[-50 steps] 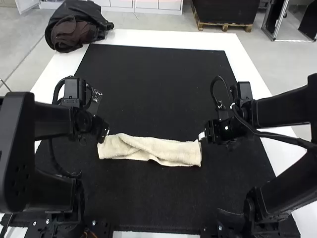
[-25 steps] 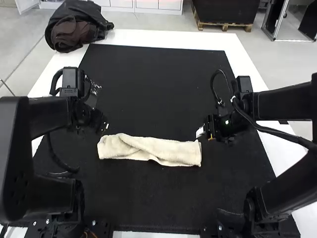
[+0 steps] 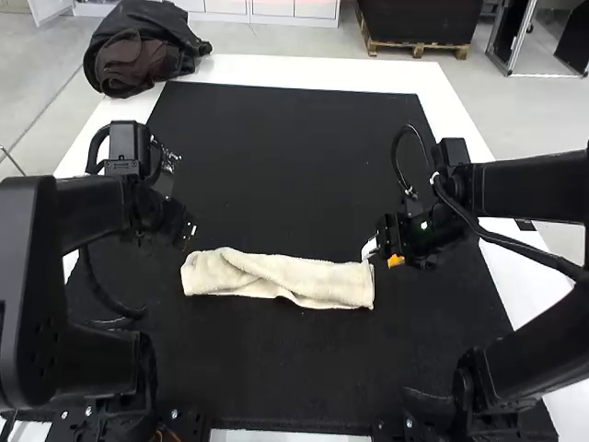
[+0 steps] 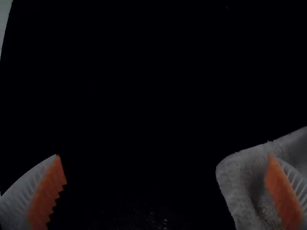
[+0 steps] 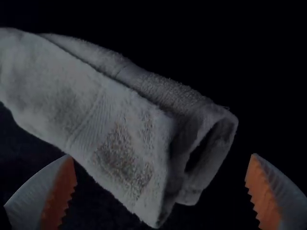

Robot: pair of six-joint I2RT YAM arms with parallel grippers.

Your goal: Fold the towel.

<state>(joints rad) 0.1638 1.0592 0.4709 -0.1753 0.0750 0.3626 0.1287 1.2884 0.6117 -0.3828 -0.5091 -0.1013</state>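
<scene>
I expect the towel point(image 3: 322, 281) soft, light; I'd pinch its layered end point(image 5: 156, 187); left end effector point(image 4: 164, 155), right end effector point(image 5: 161, 155) gape empty.

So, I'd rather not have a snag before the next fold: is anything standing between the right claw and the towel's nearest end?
Nothing visible is in the way. The right claw is open beside that end of the towel, whose folded layers are in plain view, with bare black mat around it.

no readable text or labels; no numbers
</scene>
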